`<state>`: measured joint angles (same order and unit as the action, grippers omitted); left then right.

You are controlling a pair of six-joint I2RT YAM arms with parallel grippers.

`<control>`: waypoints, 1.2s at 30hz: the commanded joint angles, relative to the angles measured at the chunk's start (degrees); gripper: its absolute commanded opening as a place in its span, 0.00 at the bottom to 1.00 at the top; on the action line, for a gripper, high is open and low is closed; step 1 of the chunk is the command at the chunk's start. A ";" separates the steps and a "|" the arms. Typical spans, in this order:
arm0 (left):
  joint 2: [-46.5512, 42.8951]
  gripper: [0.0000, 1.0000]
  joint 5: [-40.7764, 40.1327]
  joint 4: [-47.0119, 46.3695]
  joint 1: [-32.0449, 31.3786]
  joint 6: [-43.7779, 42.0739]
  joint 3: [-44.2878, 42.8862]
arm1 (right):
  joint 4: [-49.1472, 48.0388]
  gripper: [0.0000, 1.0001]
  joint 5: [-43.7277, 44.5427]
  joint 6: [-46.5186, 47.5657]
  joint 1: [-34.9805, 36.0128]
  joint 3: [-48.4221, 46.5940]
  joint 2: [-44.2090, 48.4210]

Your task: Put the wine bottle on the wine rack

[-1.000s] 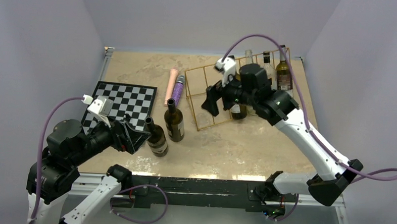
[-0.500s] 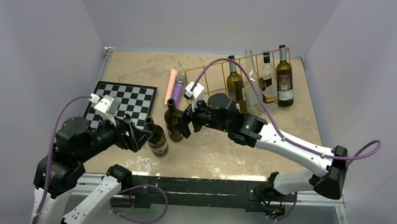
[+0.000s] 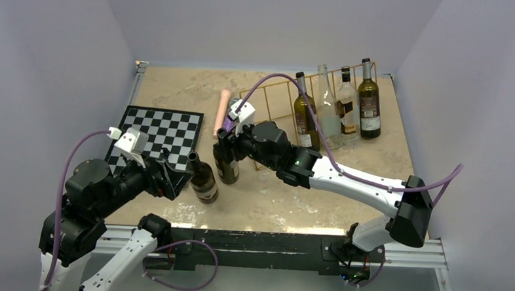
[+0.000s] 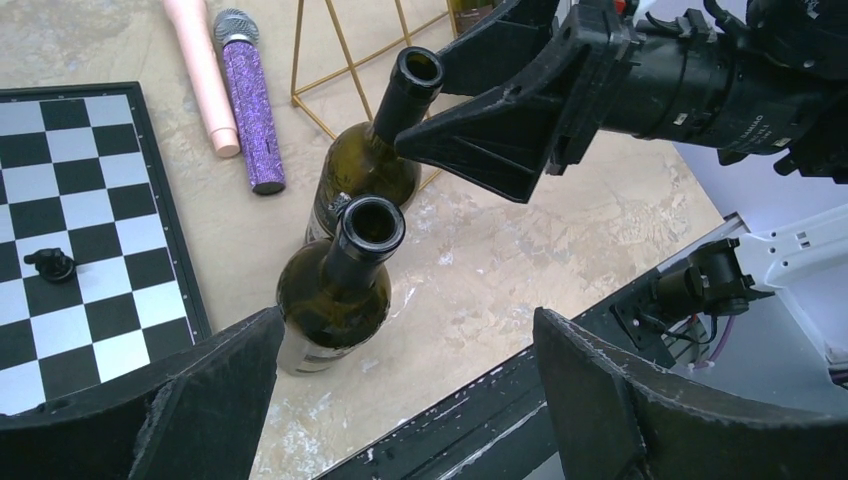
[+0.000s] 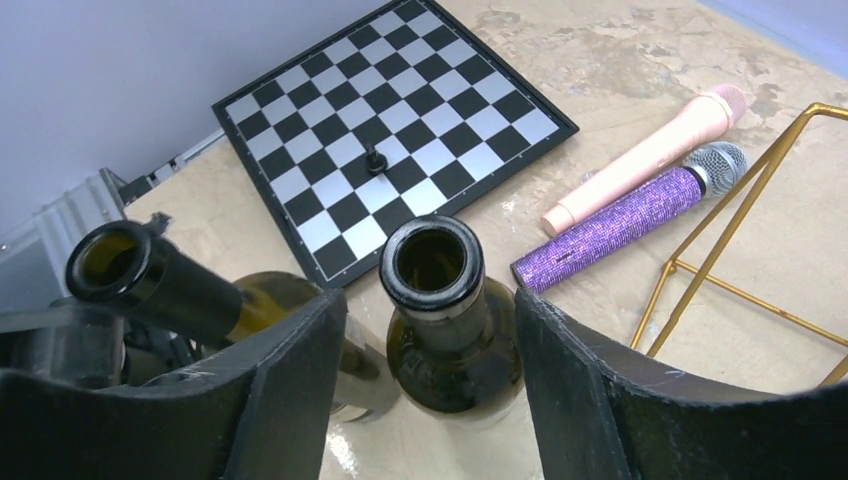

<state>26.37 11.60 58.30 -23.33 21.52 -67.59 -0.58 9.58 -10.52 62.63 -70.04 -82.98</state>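
Note:
Two dark green wine bottles stand open-mouthed at the table's middle. My right gripper (image 3: 225, 141) is open around the neck of the right-hand bottle (image 3: 228, 170). In the right wrist view that neck (image 5: 440, 300) sits between the fingers with a gap on each side. The other bottle (image 3: 205, 182) stands just left of it. My left gripper (image 3: 178, 175) is wide open beside this one, with the bottle (image 4: 335, 295) ahead of its left finger and nothing between the jaws. The golden wire wine rack (image 3: 270, 87) lies behind, at the back right.
Several bottles (image 3: 326, 109) lie on the rack's right part. A pink microphone (image 3: 223, 111) and a purple glitter one (image 3: 230, 121) lie left of the rack. A chessboard (image 3: 163, 131) with one black piece (image 5: 375, 160) covers the left side.
My right arm swung from the rack leftward and down to the right-hand bottle, and its jaws have narrowed around the neck. The left arm has barely shifted.

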 commanded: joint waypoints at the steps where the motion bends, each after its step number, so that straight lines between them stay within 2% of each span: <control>1: -0.59 0.98 -1.79 0.25 -0.21 -0.03 -0.63 | -6.19 0.65 4.09 -0.68 0.39 -0.50 -1.03; 10: -0.71 0.98 -3.03 0.70 -0.22 -0.13 0.15 | -8.42 0.52 1.95 -0.64 0.47 1.42 -3.05; 15: -0.92 0.99 -2.78 1.98 -0.22 1.49 -0.87 | -8.94 0.41 0.56 -1.64 0.73 2.74 -3.27; 18: -1.61 0.99 -3.47 3.09 -0.18 2.39 -0.89 | -8.22 0.27 1.00 -1.30 0.74 2.25 -3.57; 21: -1.60 0.99 -3.41 4.27 -0.21 3.39 -1.18 | -6.09 0.00 2.19 0.15 0.78 0.85 -2.81; 36: -3.30 0.99 -4.13 5.58 -0.22 5.30 -2.04 | 2.55 0.00 4.48 1.68 0.83 -4.55 6.08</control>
<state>23.38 8.23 64.18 -23.33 26.00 -67.72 3.38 11.64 -8.56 63.11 -68.90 -81.89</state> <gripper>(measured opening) 0.985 0.363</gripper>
